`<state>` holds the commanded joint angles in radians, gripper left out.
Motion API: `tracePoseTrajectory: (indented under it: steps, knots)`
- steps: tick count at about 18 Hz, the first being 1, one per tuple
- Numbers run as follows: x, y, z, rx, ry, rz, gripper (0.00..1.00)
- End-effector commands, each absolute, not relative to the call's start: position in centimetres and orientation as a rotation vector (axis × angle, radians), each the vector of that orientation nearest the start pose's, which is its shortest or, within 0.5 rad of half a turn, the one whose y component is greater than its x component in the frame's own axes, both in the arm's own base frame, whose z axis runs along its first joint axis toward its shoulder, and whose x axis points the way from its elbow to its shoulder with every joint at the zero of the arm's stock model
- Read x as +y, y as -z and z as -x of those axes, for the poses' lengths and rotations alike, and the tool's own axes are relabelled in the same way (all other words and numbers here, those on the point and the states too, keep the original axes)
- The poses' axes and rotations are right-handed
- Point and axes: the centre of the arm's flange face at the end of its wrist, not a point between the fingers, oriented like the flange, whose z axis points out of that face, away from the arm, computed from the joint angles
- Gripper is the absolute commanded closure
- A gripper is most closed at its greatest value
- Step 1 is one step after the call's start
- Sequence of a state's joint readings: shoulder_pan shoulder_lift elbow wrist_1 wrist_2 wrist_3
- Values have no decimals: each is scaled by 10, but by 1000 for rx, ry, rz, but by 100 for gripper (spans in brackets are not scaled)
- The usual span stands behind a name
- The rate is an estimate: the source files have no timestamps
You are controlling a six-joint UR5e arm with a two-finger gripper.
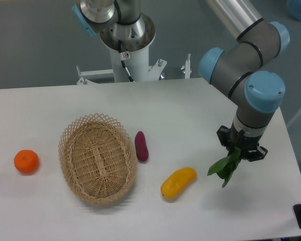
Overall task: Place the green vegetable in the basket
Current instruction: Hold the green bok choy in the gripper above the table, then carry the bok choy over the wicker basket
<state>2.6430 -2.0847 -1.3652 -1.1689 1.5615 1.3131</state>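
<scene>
While you look from the fixed camera, the scene reads outward from the tool like this:

Gripper (238, 150): you see it pointing down over the right part of the table, its dark fingers closed around the top of the green vegetable; the fingertips themselves are mostly hidden behind the leaves.

Green vegetable (224, 167): it hangs from the gripper with its dark leaves drooping down and to the left. You cannot tell from this view whether the leaf tips touch the table or sit just above it. Its pale stalk end is not visible.

Arm (251, 75): the grey links with blue joint caps bend down from the upper right to the wrist above the vegetable.

Yellow fruit (178, 182): it lies on the table to the left of the hanging leaves, near them but apart, tilted with its higher end to the right.

Purple piece (141, 146): you find it farther left, lying roughly upright in the view, just beside the basket's right rim.

Basket (68, 159): the woven oval sits left of centre, well apart from the gripper, with nothing visible inside it. The vegetable is not in it.

Orange (26, 161): it rests alone near the left edge, left of the basket.

Table (190, 115): white surface carrying all the produce but the green vegetable.
</scene>
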Motion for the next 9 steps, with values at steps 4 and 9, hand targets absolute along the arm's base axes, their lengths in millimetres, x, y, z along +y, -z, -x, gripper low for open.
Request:
tracePoseTrajectory:
  steps: [4,9]
  knots:
    - [457,-322,536,394,-131,3077,66]
    - [471,-330,512,370,-124,3067,66]
